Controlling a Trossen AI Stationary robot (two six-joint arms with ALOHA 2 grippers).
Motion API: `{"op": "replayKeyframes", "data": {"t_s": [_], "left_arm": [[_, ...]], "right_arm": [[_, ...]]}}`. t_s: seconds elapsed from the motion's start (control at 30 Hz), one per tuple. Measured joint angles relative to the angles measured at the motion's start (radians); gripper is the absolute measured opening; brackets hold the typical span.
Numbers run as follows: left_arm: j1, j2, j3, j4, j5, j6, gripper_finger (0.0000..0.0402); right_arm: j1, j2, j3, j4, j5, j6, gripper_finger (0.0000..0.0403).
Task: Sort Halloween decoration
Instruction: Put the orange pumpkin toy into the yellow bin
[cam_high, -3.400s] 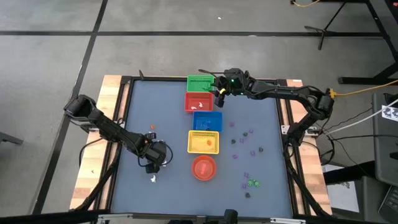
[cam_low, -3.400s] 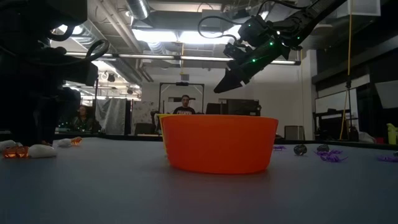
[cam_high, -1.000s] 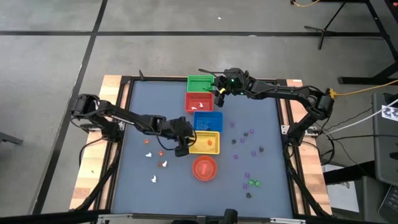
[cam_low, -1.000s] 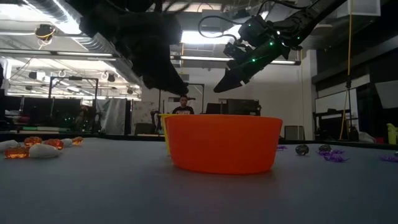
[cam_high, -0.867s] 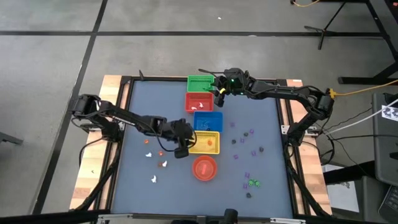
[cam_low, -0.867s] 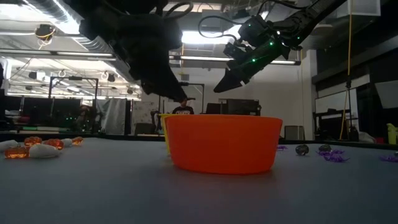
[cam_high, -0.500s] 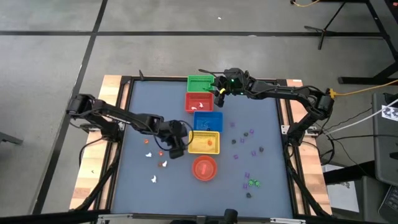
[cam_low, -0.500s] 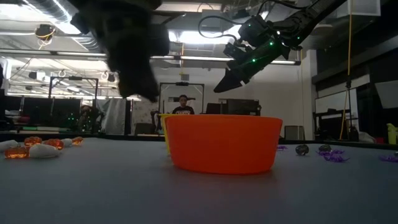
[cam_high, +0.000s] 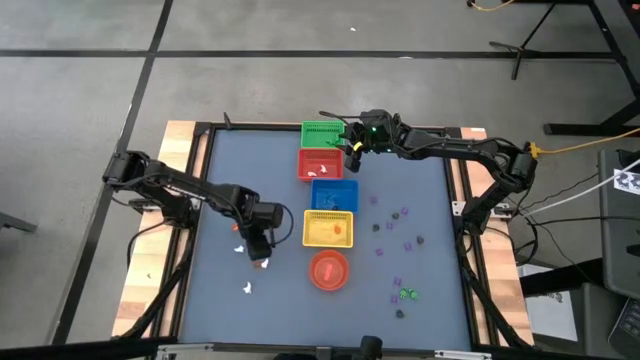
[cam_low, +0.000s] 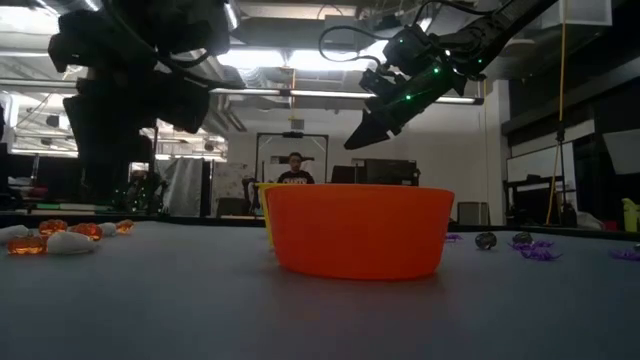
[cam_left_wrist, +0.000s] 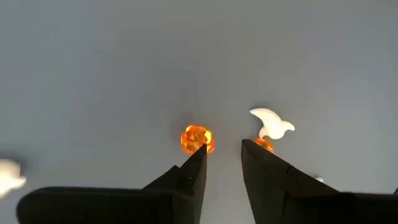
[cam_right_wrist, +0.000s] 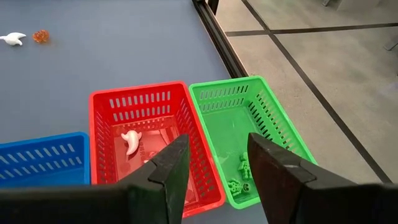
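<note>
The left gripper (cam_high: 257, 243) has left the yellow basket (cam_high: 327, 229), where it was hanging a second ago, and is now hovering over the loose trinkets on the left part of the table (cam_high: 230, 180). To my judgement this means one drop is finished and the arm is going for the next piece. Its fingers are parted a little and are holding nothing. Just in front of them an orange pumpkin trinket (cam_left_wrist: 197, 138) is lying on the table, round and glossy, a bit translucent. Near it a white ghost trinket (cam_left_wrist: 271, 122) is resting against another small orange piece.

The right gripper (cam_high: 352, 152) is waiting above the red basket (cam_right_wrist: 143, 146) and the green basket (cam_right_wrist: 249, 134), its fingers apart and empty. A white ghost is already lying in the red one and green pieces in the green one. The purple trinkets (cam_high: 408, 241) are scattered on the right part of the table, still unsorted
</note>
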Motion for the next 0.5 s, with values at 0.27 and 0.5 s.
{"op": "replayKeyframes", "data": {"t_s": [0.27,0.5], "left_arm": [[-0.030,0.000,0.000,0.001,-0.037,-0.114,0.0126],[-0.077,0.000,-0.001,0.002,-0.129,-0.125,0.0160]], "right_arm": [[0.000,0.000,0.000,0.000,0.000,0.000,0.0160],[0.000,0.000,0.000,0.000,0.000,0.000,0.0160]]}}
